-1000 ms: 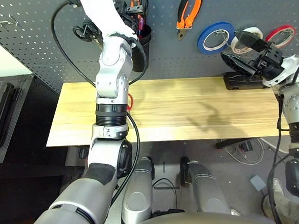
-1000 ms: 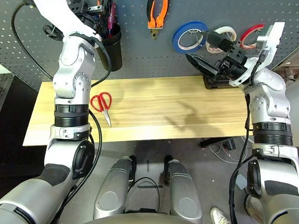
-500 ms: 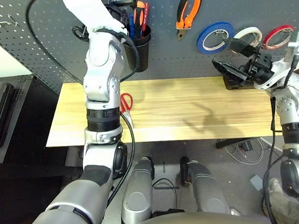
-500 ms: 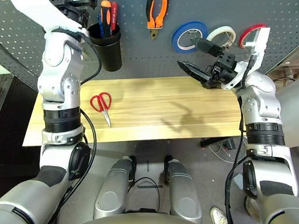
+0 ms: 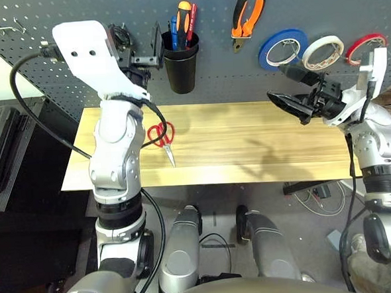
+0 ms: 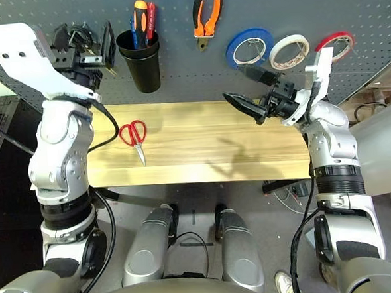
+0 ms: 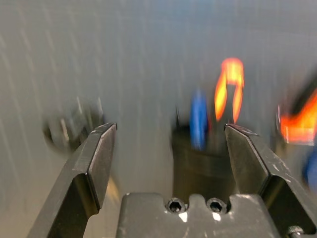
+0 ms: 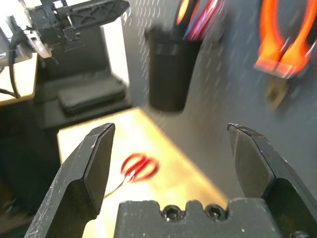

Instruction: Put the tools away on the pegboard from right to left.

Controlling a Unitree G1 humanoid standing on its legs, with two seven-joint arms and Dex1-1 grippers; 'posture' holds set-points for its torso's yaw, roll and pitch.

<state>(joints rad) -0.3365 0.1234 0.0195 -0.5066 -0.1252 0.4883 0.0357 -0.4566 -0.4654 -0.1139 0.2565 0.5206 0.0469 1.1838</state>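
The left arm rose upright, its silver forearm vertical and the white wrist housing bent toward the robot's left. The left pincer [image 5: 146, 51] pointed forward at the pegboard at raised height; its two black fingers [image 7: 96, 158] stood wide apart with nothing between them. The right arm was bent at the elbow, forearm upright. The right pincer [image 6: 243, 104] pointed toward the robot's left, fingers [image 8: 91, 168] spread wide and empty.
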